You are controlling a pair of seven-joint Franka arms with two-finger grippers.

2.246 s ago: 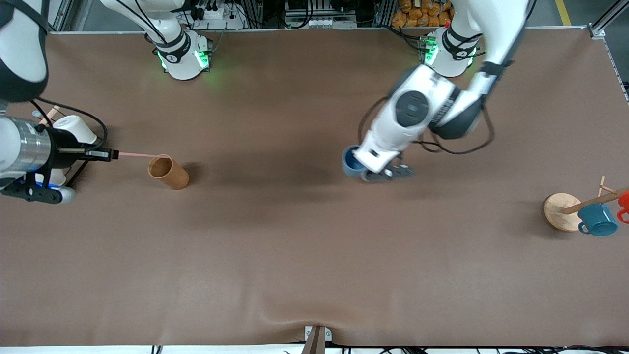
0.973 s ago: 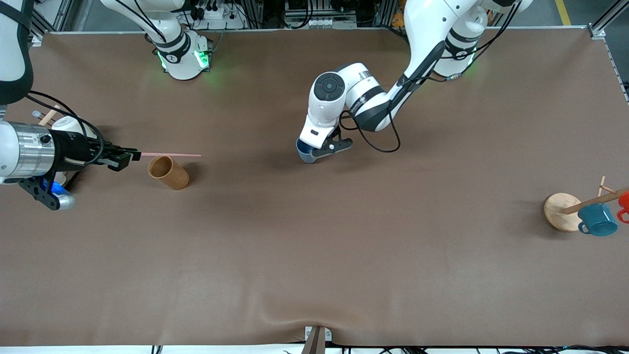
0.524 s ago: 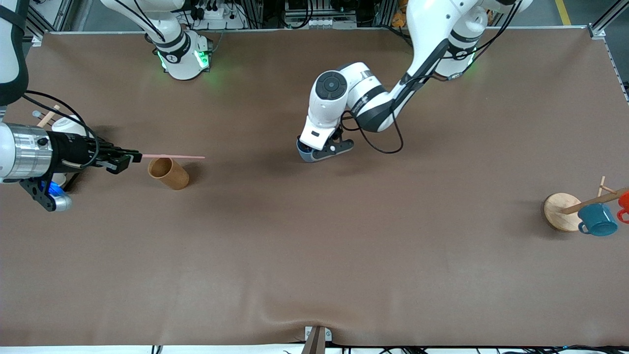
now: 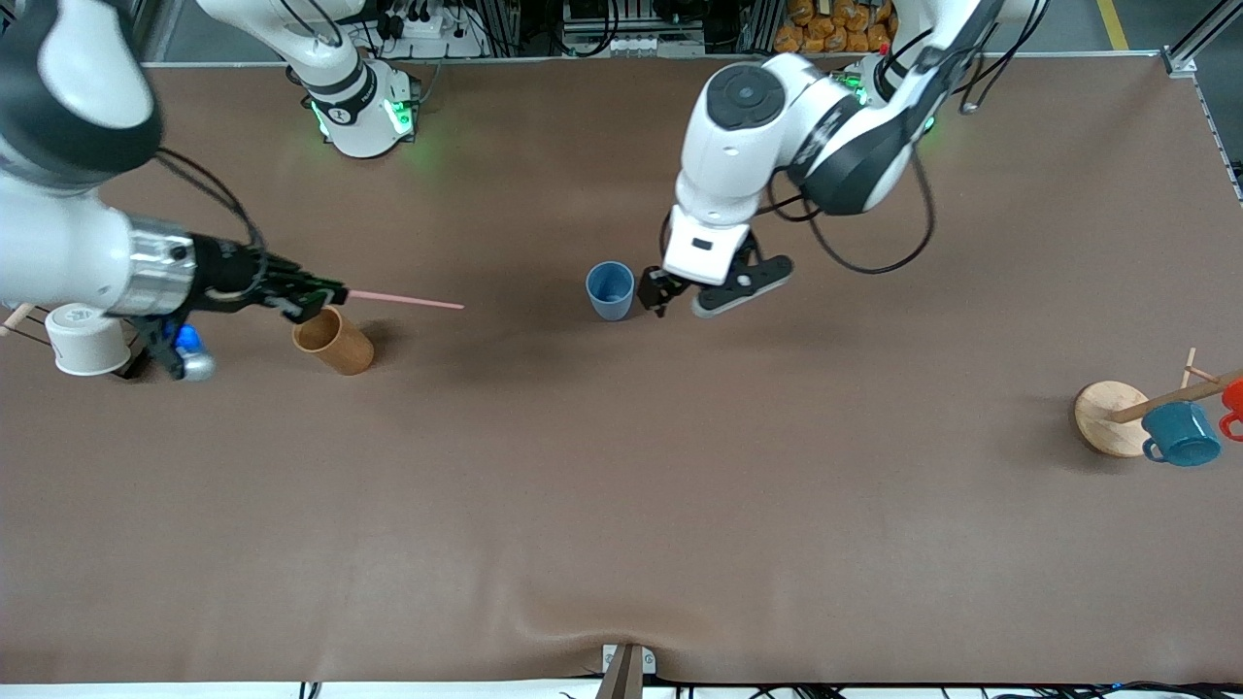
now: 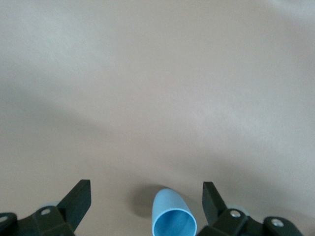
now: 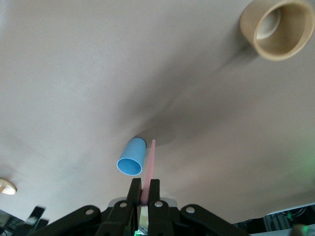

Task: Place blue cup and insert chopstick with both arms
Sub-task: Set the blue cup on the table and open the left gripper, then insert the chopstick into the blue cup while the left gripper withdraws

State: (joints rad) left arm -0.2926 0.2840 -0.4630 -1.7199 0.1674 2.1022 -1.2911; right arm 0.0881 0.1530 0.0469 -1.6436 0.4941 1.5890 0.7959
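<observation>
The blue cup [image 4: 610, 289] stands upright on the brown table mat, mid-table, with nothing touching it. My left gripper [image 4: 682, 296] is open and empty, raised just beside the cup toward the left arm's end. In the left wrist view the cup [image 5: 173, 216] shows between the spread fingers [image 5: 78, 196]. My right gripper [image 4: 316, 296] is shut on the pale-pink chopstick [image 4: 408, 300] and holds it slanting steeply down, clear of the brown cup [image 4: 333, 341], tip toward the blue cup. The right wrist view shows the chopstick [image 6: 150, 157] pinched in the shut jaws and the blue cup [image 6: 132, 158] farther off.
The brown cup stands upright toward the right arm's end and also shows in the right wrist view [image 6: 278, 28]. A white cup [image 4: 85, 340] sits near that end's edge. A wooden mug rack [image 4: 1107, 417] with a teal mug [image 4: 1180, 434] and a red mug [image 4: 1233, 398] stands at the left arm's end.
My left gripper has let go of the blue cup, opened, risen and drawn back toward its base. My right gripper has carried the chopstick farther toward the blue cup.
</observation>
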